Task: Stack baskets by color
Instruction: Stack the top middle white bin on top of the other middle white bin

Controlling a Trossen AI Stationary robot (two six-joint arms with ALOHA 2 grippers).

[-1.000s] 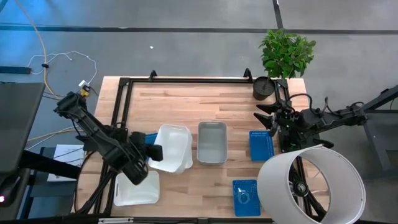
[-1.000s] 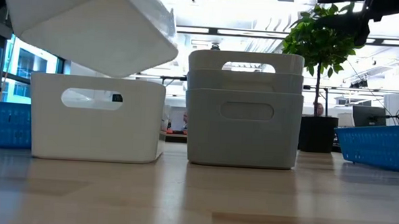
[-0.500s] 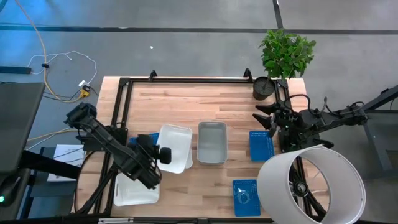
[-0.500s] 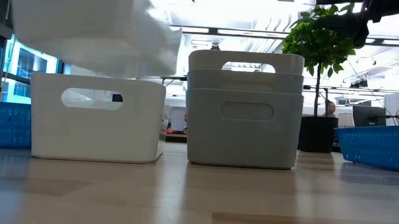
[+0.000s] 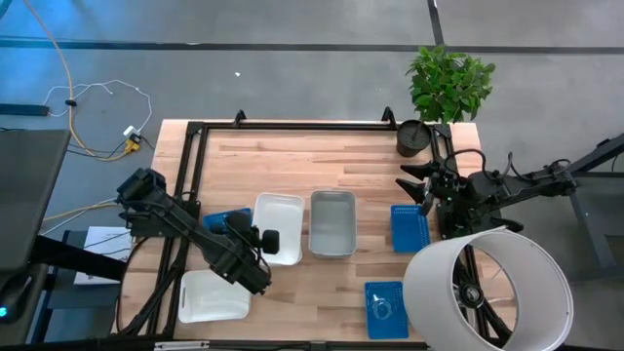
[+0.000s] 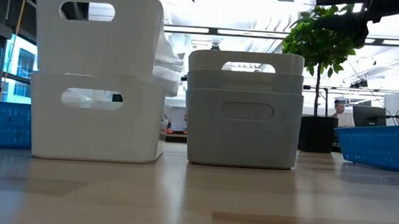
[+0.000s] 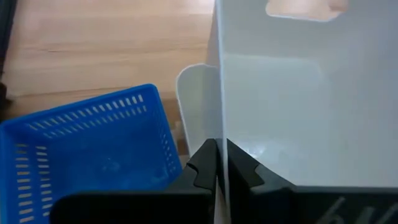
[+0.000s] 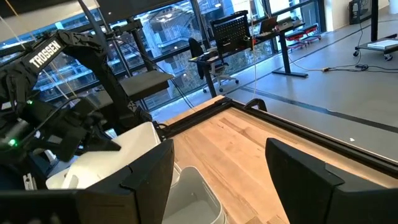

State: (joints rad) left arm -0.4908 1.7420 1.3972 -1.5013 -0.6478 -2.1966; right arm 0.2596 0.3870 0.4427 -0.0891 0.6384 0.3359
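My left gripper (image 5: 261, 240) is shut on a white basket (image 5: 280, 226), which stands upright directly above a second white basket (image 6: 98, 118), its bottom at that one's rim. A stack of nested grey baskets (image 5: 332, 224) stands just to the right. One more white basket (image 5: 214, 295) rests on the table near the front left. Blue mesh baskets lie under my left arm (image 5: 226, 220), right of the grey stack (image 5: 409, 227) and at the front (image 5: 385, 309). My right gripper (image 8: 217, 186) hangs open at the table's right side, holding nothing. My left gripper pinches the white basket's left side wall at its rim (image 7: 219, 134), near the near corner, one finger inside the basket and one outside. The fingers slant down from the table's front. The basket sits upright and level over the lower white basket's rim (image 7: 189, 99).
A large white cylinder (image 5: 487, 292) covers the front right corner. A dark pot with a green plant (image 5: 444, 88) stands at the far right. A black frame (image 5: 292, 125) runs along the table's far and left edges. Bare wood lies beyond the baskets.
My left gripper has gone toward the table's right and tipped further downward, still shut on the white basket. The basket, tilted and raised a second ago, has levelled out and come down upright over the lower white basket.
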